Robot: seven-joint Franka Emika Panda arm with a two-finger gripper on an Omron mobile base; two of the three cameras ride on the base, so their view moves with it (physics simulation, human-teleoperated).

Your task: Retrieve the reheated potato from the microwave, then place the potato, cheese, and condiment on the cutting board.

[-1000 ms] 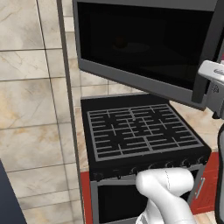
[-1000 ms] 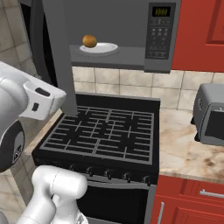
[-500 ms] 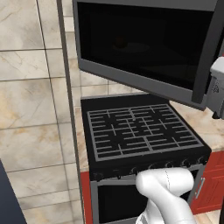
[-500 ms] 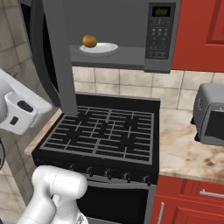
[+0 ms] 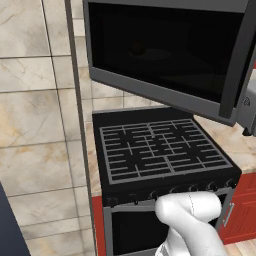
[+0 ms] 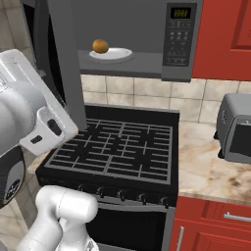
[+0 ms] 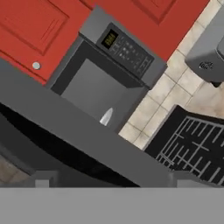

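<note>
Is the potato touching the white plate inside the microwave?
Touching. In the right base view the potato rests on the left edge of the white plate inside the open microwave, with no gap visible beneath it.

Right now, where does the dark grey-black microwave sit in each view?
Left base view: microwave fills the top, glass door swung open.
Right base view: top centre, open, keypad at right.
Hand view: upper middle, tilted, keypad beside red cabinets.
Shared landmark: black stove grate beneath it.
</note>
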